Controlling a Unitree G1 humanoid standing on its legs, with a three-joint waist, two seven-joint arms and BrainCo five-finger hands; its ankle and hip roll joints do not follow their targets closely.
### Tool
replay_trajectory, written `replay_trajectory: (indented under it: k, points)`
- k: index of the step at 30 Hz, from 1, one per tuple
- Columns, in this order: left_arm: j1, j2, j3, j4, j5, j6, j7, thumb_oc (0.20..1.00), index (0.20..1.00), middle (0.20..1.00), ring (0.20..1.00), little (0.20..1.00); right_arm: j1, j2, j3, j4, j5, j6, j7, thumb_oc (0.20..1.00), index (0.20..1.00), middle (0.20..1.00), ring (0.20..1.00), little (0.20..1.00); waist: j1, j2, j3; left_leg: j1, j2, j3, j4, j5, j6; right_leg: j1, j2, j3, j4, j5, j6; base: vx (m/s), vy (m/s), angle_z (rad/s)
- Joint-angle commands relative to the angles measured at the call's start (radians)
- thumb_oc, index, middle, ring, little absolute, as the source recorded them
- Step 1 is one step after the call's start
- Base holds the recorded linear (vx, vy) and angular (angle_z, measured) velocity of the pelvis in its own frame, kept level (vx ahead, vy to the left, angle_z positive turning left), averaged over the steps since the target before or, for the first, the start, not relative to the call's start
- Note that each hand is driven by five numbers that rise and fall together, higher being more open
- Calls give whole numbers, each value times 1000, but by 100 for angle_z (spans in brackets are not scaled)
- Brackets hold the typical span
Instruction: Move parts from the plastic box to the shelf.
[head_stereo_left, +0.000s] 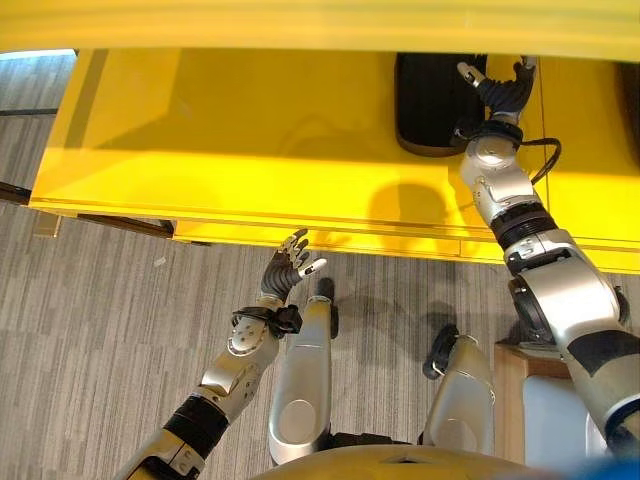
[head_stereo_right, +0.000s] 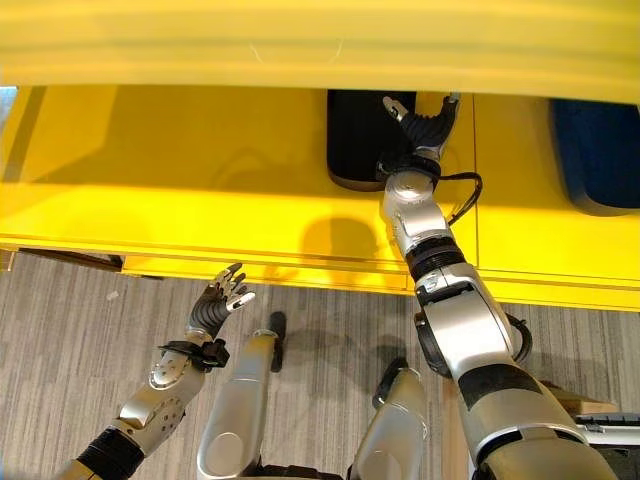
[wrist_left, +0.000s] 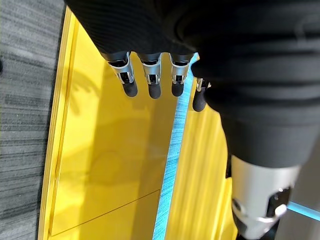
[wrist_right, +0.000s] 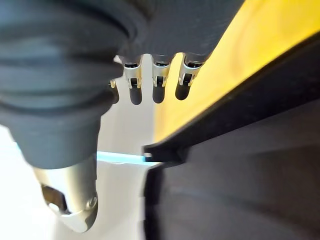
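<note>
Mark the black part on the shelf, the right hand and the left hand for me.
Black part (head_stereo_left: 425, 105), left eye view, its top face.
Right hand (head_stereo_left: 505, 92), left eye view, dark back.
Left hand (head_stereo_left: 283, 272), left eye view, dark back.

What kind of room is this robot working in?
Probably a workshop or storeroom, though little of it shows. A yellow shelf stands on grey carpet, and a black part lies on the shelf, with the right robot hand held over it.
</note>
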Motion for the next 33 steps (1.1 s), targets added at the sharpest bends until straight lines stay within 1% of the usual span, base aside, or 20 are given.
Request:
replay_trajectory:
  k: [1,8,9,11,15,16,17,19,20,21,23,24,25,27,28,30,31,32,33]
  points:
    - [-6,5,30,-57,3,-57,10,1000,1000,1000,1000,1000,1,-31,-55,-145,-87,-60,-45,1000,1000,1000,1000,1000,15,8,13,13,12,4,6,-34,9,19,47,16,15,11,-40,0,0,0]
    - [9,5,48,-66,14,-57,13,1000,1000,1000,1000,1000,92,-21,-100,-376,-191,-58,-71,1000,1000,1000,1000,1000,4,7,14,11,16,6,9,-35,11,13,47,20,21,9,-39,0,0,0]
    - [12,3,52,-65,17,-57,14,1000,1000,1000,1000,1000,110,-16,-108,-417,-204,-66,-74,1000,1000,1000,1000,1000,1,6,15,12,17,6,9,-35,11,13,48,21,22,8,-39,0,0,0]
    - [14,5,55,-63,23,-55,14,1000,1000,1000,1000,1000,134,-14,-109,-458,-233,-62,-76,1000,1000,1000,1000,1000,-1,5,14,15,17,6,5,-34,11,13,49,23,22,9,-40,0,0,0]
    - [26,2,77,-63,36,-54,16,1000,1000,1000,1000,1000,236,-2,-109,-616,-292,-70,-57,1000,1000,1000,1000,1000,-9,-1,14,33,21,13,-14,-25,9,26,54,24,6,18,-40,-3,-11,-3]
    - [34,1,86,-65,39,-54,16,1000,1000,1000,1000,1000,272,6,-113,-670,-297,-81,-42,1000,1000,1000,1000,1000,-13,-2,13,42,24,13,-24,-20,8,29,57,24,-1,21,-40,-7,-9,-8]
    - [36,1,86,-65,39,-54,16,1000,1000,1000,1000,1000,276,7,-113,-674,-298,-79,-42,1000,1000,1000,1000,1000,-12,-3,12,43,25,14,-25,-20,8,30,57,24,-2,22,-40,-8,-29,-10]
    - [54,0,101,-63,47,-49,12,1000,1000,1000,1000,1000,404,31,-104,-774,-296,-93,4,1000,1000,1000,1000,1000,-26,-9,4,78,35,19,-75,4,3,53,76,26,-45,37,-40,-5,-47,-15]
    - [63,-3,109,-59,50,-48,10,1000,1000,1000,1000,1000,455,15,-96,-821,-380,-60,6,1000,1000,1000,1000,1000,-33,-12,-2,98,40,21,-102,16,1,68,86,25,-72,46,-39,-1,-41,-21]
    - [66,-5,115,-57,53,-48,7,1000,1000,1000,1000,1000,497,16,-95,-865,-415,-67,13,1000,1000,1000,1000,1000,-38,-13,-4,105,43,22,-113,24,0,75,92,23,-84,50,-39,0,-57,-27]
    - [89,-10,123,-69,61,-49,1,1000,1000,1000,1000,1000,613,31,-75,-937,-387,-102,72,1000,1000,1000,1000,1000,-53,-19,-18,147,61,28,-177,60,-6,103,113,16,-134,70,-38,7,-78,-21]
    - [106,-12,130,-78,65,-47,-9,1000,1000,1000,1000,1000,711,41,-58,-982,-321,-137,126,1000,1000,1000,1000,1000,-71,-28,-32,187,83,39,-239,92,-12,128,136,15,-182,85,-36,21,-64,-27]
    - [108,-12,130,-79,65,-47,-9,1000,1000,1000,1000,1000,714,41,-58,-984,-320,-136,127,1000,1000,1000,1000,1000,-70,-27,-32,192,84,40,-244,94,-12,132,137,15,-186,87,-36,42,-89,-38]
    - [123,-9,162,-76,80,-50,-19,1000,1000,1000,1000,1000,831,1,-49,-1046,-293,-161,202,1000,1000,1000,1000,1000,-97,-37,-61,249,120,60,-335,142,-27,163,174,17,-260,107,-33,51,-71,-33]
    - [125,-9,162,-77,80,-50,-19,1000,1000,1000,1000,1000,834,1,-49,-1048,-292,-160,203,1000,1000,1000,1000,1000,-95,-37,-60,255,121,62,-341,144,-27,167,175,18,-264,109,-33,78,-77,-29]
    - [184,-16,226,-82,85,-60,-56,1000,1000,1000,1000,1000,1022,-108,-79,-1107,-280,-167,328,1000,1000,1000,1000,1000,-128,-44,-107,373,169,117,-485,204,-33,212,224,46,-366,139,-24,106,-94,-45]
    - [193,-20,241,-75,85,-64,-62,1000,1000,1000,1000,1000,1068,-127,-96,-1117,-277,-168,348,1000,1000,1000,1000,1000,-137,-41,-119,399,180,133,-519,222,-37,219,234,57,-381,145,-22,60,-53,-80]
    - [194,-20,240,-75,85,-64,-62,1000,1000,1000,1000,1000,1069,-128,-97,-1119,-276,-168,349,1000,1000,1000,1000,1000,-135,-39,-121,399,181,135,-525,226,-37,217,236,58,-386,150,-22,45,-31,-81]
    - [203,-29,256,-65,86,-67,-65,1000,1000,1000,1000,1000,1113,-144,-113,-1123,-285,-169,367,1000,1000,1000,1000,1000,-147,-36,-133,431,189,154,-555,239,-42,227,245,70,-394,146,-21,46,-37,-62]
